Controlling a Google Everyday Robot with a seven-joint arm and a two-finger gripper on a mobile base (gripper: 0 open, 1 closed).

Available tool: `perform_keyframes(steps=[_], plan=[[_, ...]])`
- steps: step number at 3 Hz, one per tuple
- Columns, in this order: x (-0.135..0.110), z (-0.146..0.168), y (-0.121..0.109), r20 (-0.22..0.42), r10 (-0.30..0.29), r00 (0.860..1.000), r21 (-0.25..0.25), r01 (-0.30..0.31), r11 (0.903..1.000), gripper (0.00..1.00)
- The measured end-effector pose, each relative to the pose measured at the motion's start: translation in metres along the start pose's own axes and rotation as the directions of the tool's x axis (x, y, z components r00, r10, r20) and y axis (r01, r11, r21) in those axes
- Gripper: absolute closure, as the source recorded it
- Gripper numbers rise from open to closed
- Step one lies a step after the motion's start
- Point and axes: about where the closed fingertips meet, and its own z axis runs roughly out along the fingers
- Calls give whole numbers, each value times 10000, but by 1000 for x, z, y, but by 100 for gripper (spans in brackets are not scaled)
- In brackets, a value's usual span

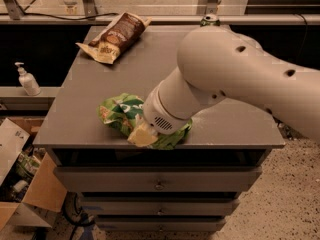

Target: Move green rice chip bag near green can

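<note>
The green rice chip bag (121, 115) lies crumpled near the front edge of the grey cabinet top (100, 84). My gripper (143, 135) presses down on the bag's right half, and the wrist and arm cover that part of it. The green can (210, 19) stands at the far edge of the top. Only its silver rim and a strip of green show above my arm. The can is well apart from the bag.
A brown and cream snack bag (115, 36) lies at the far left of the top. A white pump bottle (27, 80) stands on a ledge to the left. Cardboard boxes (30, 194) sit on the floor at the lower left. Drawers (158, 181) run below the top.
</note>
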Motion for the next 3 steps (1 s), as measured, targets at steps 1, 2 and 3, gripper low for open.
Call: perform_keyframes(steps=[1, 2, 3], plan=[[-1, -1, 0, 2, 0, 10000, 6, 0, 10000, 100], [-1, -1, 0, 2, -1, 10000, 8, 1, 10000, 100], [-6, -9, -14, 89, -38, 10000, 418, 34, 9991, 100]])
